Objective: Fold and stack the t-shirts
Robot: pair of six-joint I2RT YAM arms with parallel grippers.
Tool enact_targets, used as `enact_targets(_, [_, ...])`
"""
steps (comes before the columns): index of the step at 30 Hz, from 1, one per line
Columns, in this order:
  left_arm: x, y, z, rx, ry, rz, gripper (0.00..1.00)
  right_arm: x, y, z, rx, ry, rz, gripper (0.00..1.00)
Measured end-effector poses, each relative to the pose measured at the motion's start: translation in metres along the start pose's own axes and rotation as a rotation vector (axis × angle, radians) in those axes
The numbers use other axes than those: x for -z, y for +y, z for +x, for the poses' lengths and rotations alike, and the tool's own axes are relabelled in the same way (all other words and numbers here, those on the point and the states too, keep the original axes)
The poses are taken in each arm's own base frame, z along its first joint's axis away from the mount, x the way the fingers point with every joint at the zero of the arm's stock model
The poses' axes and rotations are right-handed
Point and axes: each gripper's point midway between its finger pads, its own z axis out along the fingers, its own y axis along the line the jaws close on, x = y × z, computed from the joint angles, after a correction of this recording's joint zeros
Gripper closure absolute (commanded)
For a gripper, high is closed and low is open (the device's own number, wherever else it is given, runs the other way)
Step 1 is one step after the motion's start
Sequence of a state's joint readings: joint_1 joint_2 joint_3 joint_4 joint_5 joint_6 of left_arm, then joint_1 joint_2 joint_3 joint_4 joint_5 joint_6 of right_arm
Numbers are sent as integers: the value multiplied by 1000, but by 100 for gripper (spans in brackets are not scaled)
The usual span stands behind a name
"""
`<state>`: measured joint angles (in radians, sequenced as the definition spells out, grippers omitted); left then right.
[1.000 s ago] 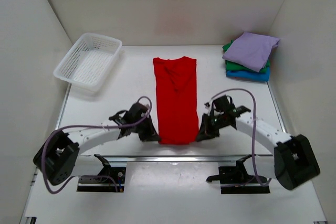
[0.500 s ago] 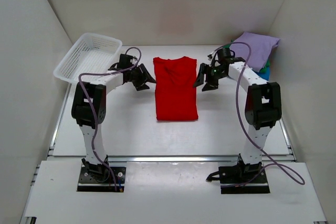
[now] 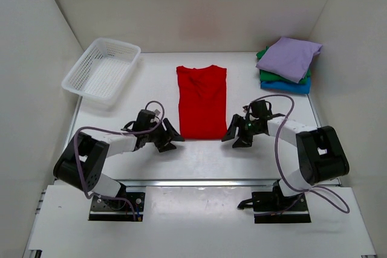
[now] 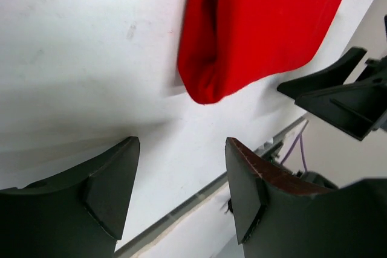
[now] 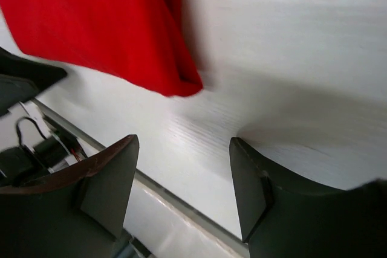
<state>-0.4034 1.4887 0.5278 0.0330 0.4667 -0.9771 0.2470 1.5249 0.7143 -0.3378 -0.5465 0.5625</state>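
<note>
A plain red shirt [image 3: 202, 101] is seen between the black left gripper [image 3: 173, 138] and the black right gripper [image 3: 232, 139]. A lavender shirt [image 3: 290, 57], a green shirt [image 3: 261, 55] and a blue shirt [image 3: 284, 87] are seen beyond the right one, and a white mesh basket [image 3: 101, 67] beyond the left.

Red shirt [image 3: 202, 102] halved; left hand [image 3: 174, 136] and right hand [image 3: 232, 138] (opened) pulled back.

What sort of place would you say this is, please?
Probably a robot lab test cell: bare white walls box in a table with a left arm and right arm bolted on, bearing a red t-shirt, folded shirts and a basket.
</note>
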Motion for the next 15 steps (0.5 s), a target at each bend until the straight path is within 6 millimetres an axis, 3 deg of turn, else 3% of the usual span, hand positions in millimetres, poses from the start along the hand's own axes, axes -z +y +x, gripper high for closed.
enact_targets(3, [-5,-7,1,11,-75,6,30,-6,9,-4,-19,-59,-44,43])
enact_targets(6, [-14,-14,-12,30,-151,6,34,-13,15,-17,-37,-114,-79,50])
enact_targets(7, [-19,-17,-19,37,-175,9,47,-16,17,-21,-43,-123,-92,57])
enact_targets(8, [-23,-19,-27,45,-193,5,59,-19,18,-25,-44,-131,-99,88])
enact_targets(9, [-29,-18,-34,54,-211,-7,94,-23,18,-30,-39,-138,-105,100])
enact_targets(10, [-36,-16,-38,64,-214,-14,100,-28,17,-34,-50,-143,-100,100])
enact_targets(15, [-40,-15,-35,86,-208,11,100,-33,19,-29,-45,-135,-95,100])
